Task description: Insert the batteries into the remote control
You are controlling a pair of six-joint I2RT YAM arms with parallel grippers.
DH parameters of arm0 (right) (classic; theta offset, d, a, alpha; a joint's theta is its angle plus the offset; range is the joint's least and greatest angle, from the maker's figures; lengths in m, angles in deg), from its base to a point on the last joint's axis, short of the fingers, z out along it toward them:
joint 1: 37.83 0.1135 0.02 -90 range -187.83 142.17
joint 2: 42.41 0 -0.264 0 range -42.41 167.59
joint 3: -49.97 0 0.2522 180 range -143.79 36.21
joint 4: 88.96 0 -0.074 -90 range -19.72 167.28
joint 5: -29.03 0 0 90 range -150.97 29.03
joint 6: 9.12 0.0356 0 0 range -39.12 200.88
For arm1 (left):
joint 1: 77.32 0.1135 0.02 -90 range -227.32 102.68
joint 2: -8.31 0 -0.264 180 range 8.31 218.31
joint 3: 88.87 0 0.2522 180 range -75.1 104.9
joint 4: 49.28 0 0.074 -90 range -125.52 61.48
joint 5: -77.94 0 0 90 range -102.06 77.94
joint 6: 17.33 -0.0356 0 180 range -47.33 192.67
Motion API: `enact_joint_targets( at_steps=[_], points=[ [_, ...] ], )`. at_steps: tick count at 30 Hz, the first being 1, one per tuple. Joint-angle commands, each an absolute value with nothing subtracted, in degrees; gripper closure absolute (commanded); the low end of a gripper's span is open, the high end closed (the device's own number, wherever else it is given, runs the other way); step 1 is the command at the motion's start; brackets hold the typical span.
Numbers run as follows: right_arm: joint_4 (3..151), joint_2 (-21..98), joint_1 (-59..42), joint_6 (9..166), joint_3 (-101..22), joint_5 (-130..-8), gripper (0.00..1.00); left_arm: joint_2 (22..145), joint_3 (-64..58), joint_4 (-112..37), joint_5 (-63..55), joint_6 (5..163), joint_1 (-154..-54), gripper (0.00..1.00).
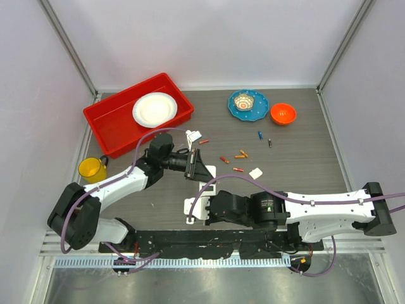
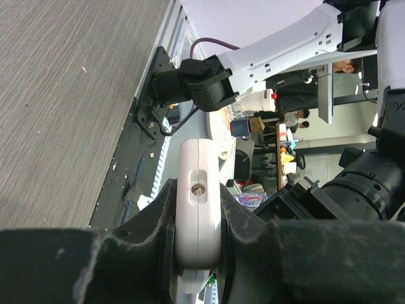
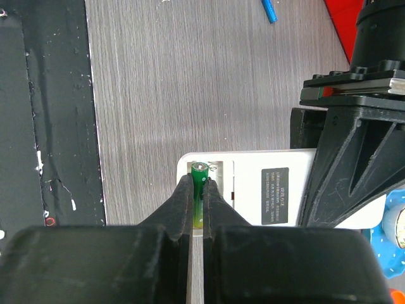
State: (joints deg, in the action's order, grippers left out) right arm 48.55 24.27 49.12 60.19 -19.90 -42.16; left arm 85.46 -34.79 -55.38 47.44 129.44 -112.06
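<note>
Now, the right gripper (image 3: 199, 185) has its jaws drawn in tight on a green battery (image 3: 200, 172), gripped along its length with one end poking out past the fingertips. That end sits at the open battery compartment (image 3: 218, 172) in the white back of the remote control (image 3: 266, 190), whose printed label faces up. The left gripper (image 2: 197, 212) is clamped across the remote's narrow edge, a black finger (image 2: 158, 215) pressed against each side, and holds the handset between the two arms near the front of the table (image 1: 304, 158).

Farther out on the table lie loose batteries. Several orange batteries (image 1: 240, 154) are scattered near the middle, with a blue battery (image 1: 259, 134) and a dark battery (image 1: 270, 143) just beyond them. A small white piece (image 1: 256, 172) rests beside the orange ones.

At the back left a red tray (image 1: 114, 126) holds a white plate (image 1: 154, 109), and a yellow cup (image 1: 93, 169) stands beside the tray's near corner. At the back right sit a blue plate (image 1: 259, 107) and an orange bowl (image 1: 283, 113).
</note>
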Motion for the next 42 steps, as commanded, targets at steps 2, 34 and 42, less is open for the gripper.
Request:
enact_joint_targets(
  at_steps=[2,34,42],
  points=[
    [36.1,26.1,50.1,62.2,-17.0,-44.7,0.99,80.3,-31.0,-61.3,50.7,135.8,-110.9,1.0],
    [39.6,26.4,50.0,63.7,-18.8,-36.2,0.77,81.1,-33.6,-62.4,49.6,136.6,-111.0,1.0],
    [40.6,27.2,50.0,63.5,-19.2,-34.5,0.76,81.5,-33.7,-62.7,49.6,136.7,-111.1,1.0]
  ],
)
